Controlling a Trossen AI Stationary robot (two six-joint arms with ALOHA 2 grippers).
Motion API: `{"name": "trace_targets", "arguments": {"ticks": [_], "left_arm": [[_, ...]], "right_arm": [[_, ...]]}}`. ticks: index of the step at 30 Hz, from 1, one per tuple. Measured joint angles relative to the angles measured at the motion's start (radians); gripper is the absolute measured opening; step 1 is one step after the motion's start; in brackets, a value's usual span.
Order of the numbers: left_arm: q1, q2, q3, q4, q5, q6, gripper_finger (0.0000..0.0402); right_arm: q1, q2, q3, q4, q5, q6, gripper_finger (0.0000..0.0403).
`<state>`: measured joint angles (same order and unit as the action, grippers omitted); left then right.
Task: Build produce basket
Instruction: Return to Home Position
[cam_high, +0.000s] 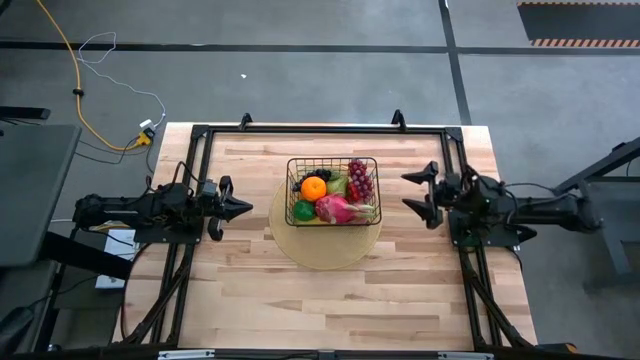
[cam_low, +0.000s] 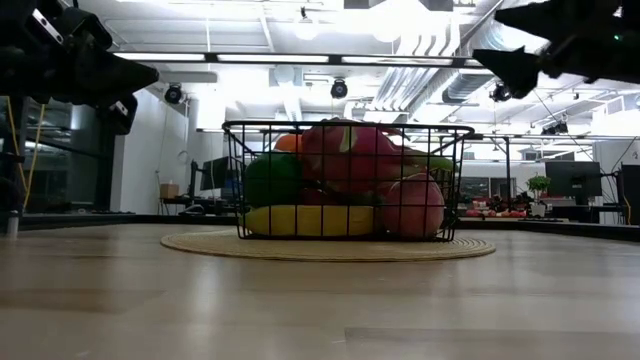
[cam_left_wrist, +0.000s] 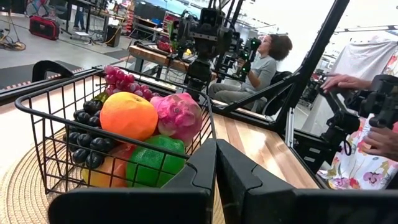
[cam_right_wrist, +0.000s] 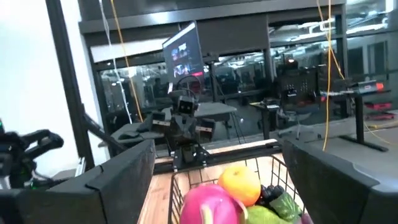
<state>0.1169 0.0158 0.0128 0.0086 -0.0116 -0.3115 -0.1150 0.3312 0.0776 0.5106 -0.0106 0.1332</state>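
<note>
The black wire basket (cam_high: 332, 190) stands on a round woven mat (cam_high: 325, 240) at the table's middle. The produce fills it: an orange (cam_high: 313, 188), a green ball (cam_high: 303, 211), a pink dragon fruit (cam_high: 338, 208), red grapes (cam_high: 360, 178), dark grapes (cam_left_wrist: 87, 140), a banana (cam_low: 300, 220) and a peach (cam_low: 415, 205). My left gripper (cam_high: 247, 208) is shut and hovers left of the basket, pointing at it. My right gripper (cam_high: 405, 191) is open and hovers right of the basket. Both are raised above the table (cam_low: 140, 75) (cam_low: 485, 58) and touch nothing.
A black frame rail (cam_high: 320, 128) runs along the table's far edge and down both sides. Bare wooden tabletop (cam_high: 330, 310) lies on the near side of the mat. Beyond the table, a seated person (cam_left_wrist: 261, 62) and a person's hands (cam_left_wrist: 348, 81) show in the left wrist view.
</note>
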Motion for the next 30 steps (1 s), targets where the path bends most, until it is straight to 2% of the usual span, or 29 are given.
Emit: {"name": "trace_targets", "arguments": {"ticks": [13, 18, 21, 26, 30], "left_arm": [[0.0, 0.0, 0.0, 0.0, 0.0, 0.0, 0.0001], [0.0, 0.004, 0.0, 0.001, 0.0, 0.0, 0.0], [0.0, 0.004, 0.0, 0.0, 0.0, 0.0, 0.0001], [0.0, 0.004, 0.0, 0.0, 0.0, 0.0, 0.0], [0.0, 0.004, 0.0, 0.0, 0.0, 0.0, 0.0001]], "right_arm": [[0.0, -0.332, -0.013, -0.423, -0.009, 0.01, 0.0343], [0.037, -0.331, -0.067, -0.404, 0.004, 0.049, 0.0343], [0.098, -0.331, -0.067, -0.414, 0.061, 0.052, 0.0343], [0.203, -0.331, -0.067, -0.475, 0.079, -0.113, 0.0343], [0.232, -0.331, -0.068, -0.486, 0.07, -0.247, 0.0343]]}}
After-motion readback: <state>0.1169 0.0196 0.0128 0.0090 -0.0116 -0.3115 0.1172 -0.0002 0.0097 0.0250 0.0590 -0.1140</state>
